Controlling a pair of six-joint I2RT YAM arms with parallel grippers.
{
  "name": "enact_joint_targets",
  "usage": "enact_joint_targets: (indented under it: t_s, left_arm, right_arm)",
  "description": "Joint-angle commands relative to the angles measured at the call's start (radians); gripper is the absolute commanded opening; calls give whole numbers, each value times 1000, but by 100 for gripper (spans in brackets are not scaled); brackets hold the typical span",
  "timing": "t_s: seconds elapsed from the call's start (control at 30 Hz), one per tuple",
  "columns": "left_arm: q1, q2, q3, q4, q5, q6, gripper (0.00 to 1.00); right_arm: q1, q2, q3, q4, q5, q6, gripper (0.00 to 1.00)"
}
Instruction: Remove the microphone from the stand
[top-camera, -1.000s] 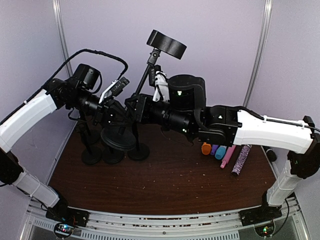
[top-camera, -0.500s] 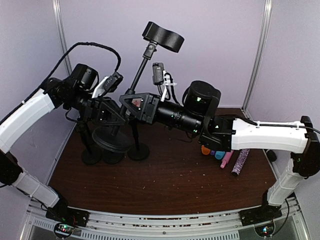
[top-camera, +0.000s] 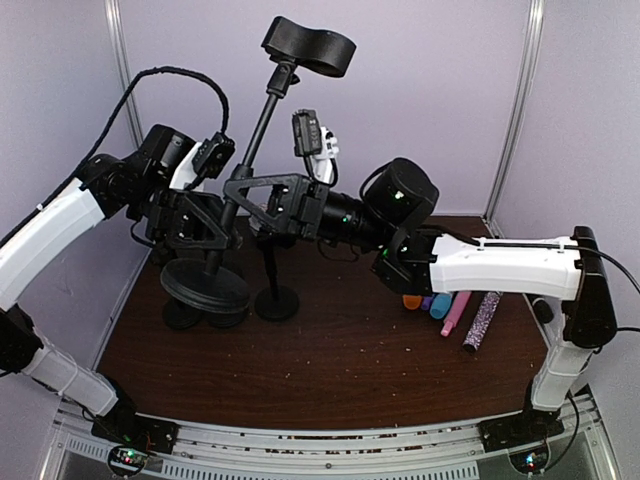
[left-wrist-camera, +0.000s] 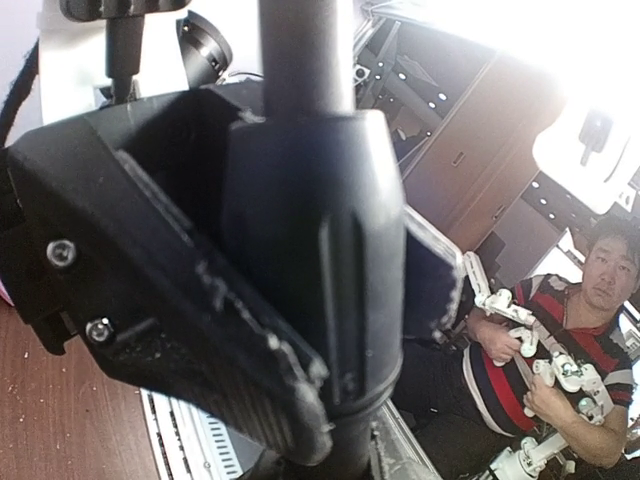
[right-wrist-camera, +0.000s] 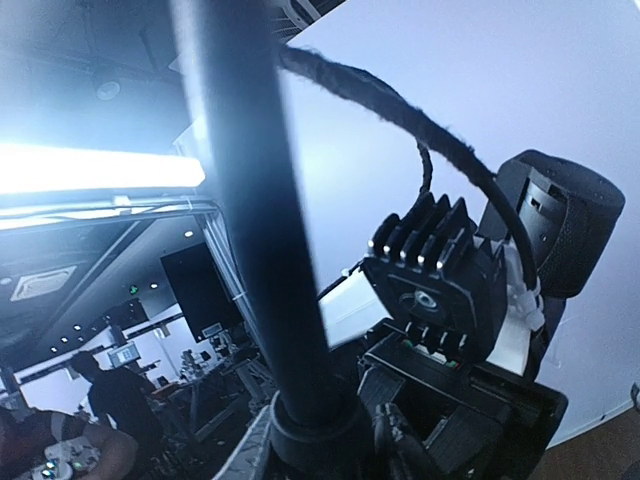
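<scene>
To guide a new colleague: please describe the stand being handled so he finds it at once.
On the left side of the brown table, black stands cluster. Pick the stand whose pole leans, clamped in the jaws of both the left arm and right arm; its neighbours stand upright.

The left arm (top-camera: 50, 235) rises from its base and bends inward toward the middle. Its wrist is roughly level and its claw (top-camera: 205, 225) is clamped tight on the stand pole (top-camera: 255, 125). The right arm (top-camera: 510, 268) stretches far leftward with the forearm nearly level. Its claw (top-camera: 250, 192) sits at the same pole, just above the left one. It is possibly gripping, but its fingers are unclear.
</scene>
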Motion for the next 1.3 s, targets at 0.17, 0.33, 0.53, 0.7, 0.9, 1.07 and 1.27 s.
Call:
enact_joint_targets:
  t_s: [0.17, 0.33, 0.53, 0.7, 0.9, 1.07, 1.27]
  left_arm:
    - [27, 6, 77, 123, -181, 102, 0]
    - [33, 6, 72, 123, -319, 140, 0]
    - [34, 6, 59, 123, -439, 175, 0]
    - [34, -1, 46, 123, -475, 189, 0]
    - [33, -5, 33, 113, -494, 214, 0]
    - [34, -6, 24, 105, -505, 228, 0]
    - [34, -11, 17, 105, -497, 229, 0]
  right_arm:
    - [7, -260, -114, -567, 549, -190, 80]
    - [66, -292, -71, -681, 692, -255, 79]
    - [94, -220, 77, -830, 714, -275, 73]
    - [95, -178, 134, -875, 723, -250, 60]
    - [95, -144, 199, -925, 761, -242, 42]
    - [96, -116, 231, -936, 778, -234, 34]
    - [95, -108, 221, -886, 753, -223, 7]
